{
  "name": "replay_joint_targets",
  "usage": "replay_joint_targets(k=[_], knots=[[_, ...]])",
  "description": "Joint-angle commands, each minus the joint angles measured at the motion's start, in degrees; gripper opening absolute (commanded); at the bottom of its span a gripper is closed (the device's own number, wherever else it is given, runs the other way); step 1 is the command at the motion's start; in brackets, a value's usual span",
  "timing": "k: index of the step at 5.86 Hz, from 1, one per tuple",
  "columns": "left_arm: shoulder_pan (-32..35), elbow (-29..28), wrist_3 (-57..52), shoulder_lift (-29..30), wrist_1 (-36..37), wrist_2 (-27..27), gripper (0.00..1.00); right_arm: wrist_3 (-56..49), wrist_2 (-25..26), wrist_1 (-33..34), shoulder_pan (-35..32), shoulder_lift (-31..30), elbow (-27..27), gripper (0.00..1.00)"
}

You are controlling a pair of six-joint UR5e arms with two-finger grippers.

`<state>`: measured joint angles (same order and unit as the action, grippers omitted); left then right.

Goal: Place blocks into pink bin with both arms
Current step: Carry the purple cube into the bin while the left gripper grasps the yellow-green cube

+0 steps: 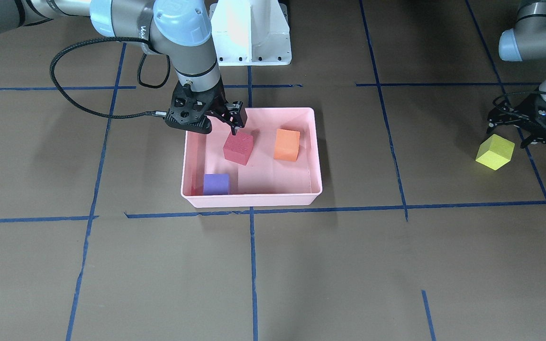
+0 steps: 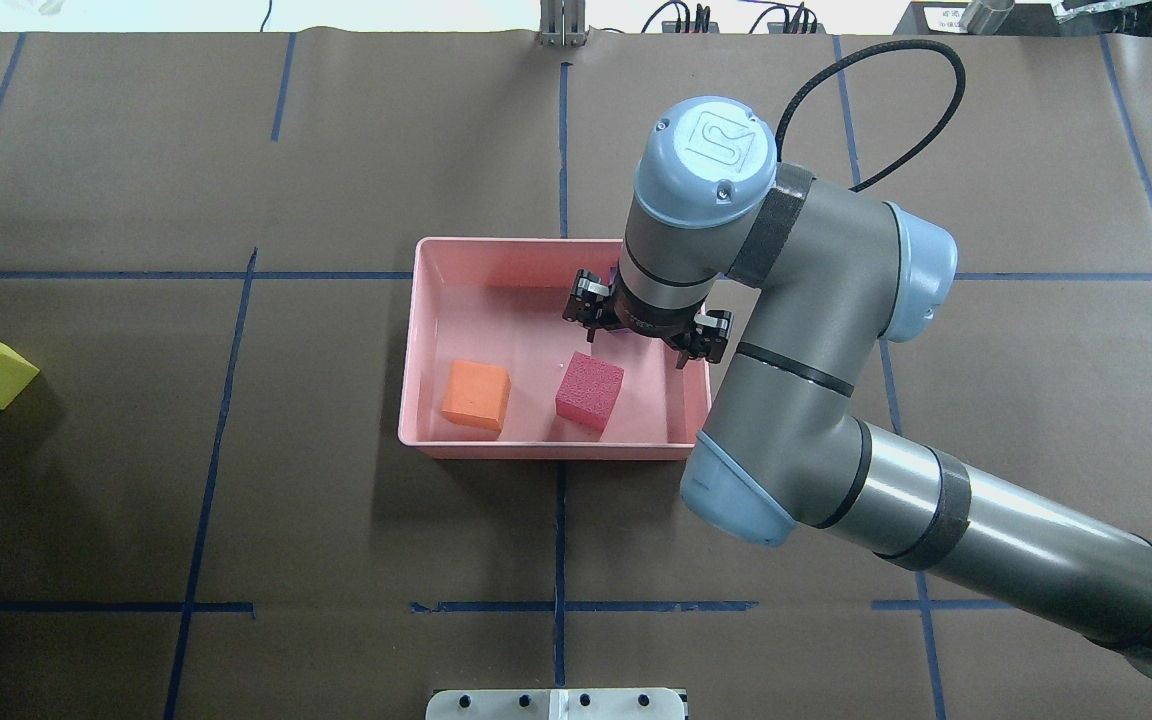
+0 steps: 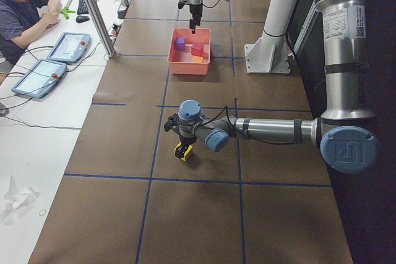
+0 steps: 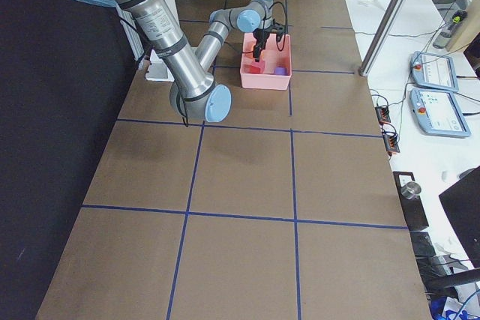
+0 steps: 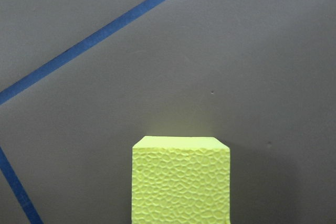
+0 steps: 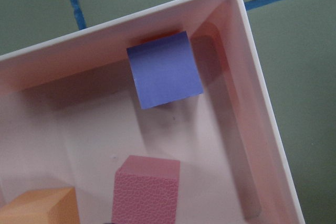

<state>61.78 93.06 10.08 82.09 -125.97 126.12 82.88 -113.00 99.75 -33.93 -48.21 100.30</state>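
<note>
One camera faces the robot's base (image 1: pixel 251 33) from across the desk (image 1: pixel 301 265), looking steeply down; another looks down from behind it. Both share the pink bin (image 1: pixel 318 156). Two distant cameras look along the desk from its ends. The wrist cameras look down closely: the left on the yellow-green block (image 5: pixel 181 182), the right into a bin corner.

In the shallow rectangular light pink plastic bin (image 1: pixel 254 200), the red foam cube (image 1: pixel 238 148) lay right of the orange foam cube (image 1: pixel 286 145). The purple foam cube (image 1: pixel 216 184) occupied the far right corner. The yellow-green foam cube (image 1: pixel 494 152) sat on the brown paper-covered table (image 1: pixel 349 265), well apart to the left.
</note>
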Motion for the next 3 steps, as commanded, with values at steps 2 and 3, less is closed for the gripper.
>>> replay_joint_targets(k=[2, 3], knots=[[-1.2, -2.4, 0.6, 1.7, 0.0, -0.1, 1.0, -1.4, 0.3, -0.3, 0.0, -1.1, 0.4, 1.0], [-2.0, -4.4, 0.6, 3.2, 0.0, 0.0, 1.0, -3.9, 0.3, -0.3, 0.0, -3.5, 3.5, 1.0]])
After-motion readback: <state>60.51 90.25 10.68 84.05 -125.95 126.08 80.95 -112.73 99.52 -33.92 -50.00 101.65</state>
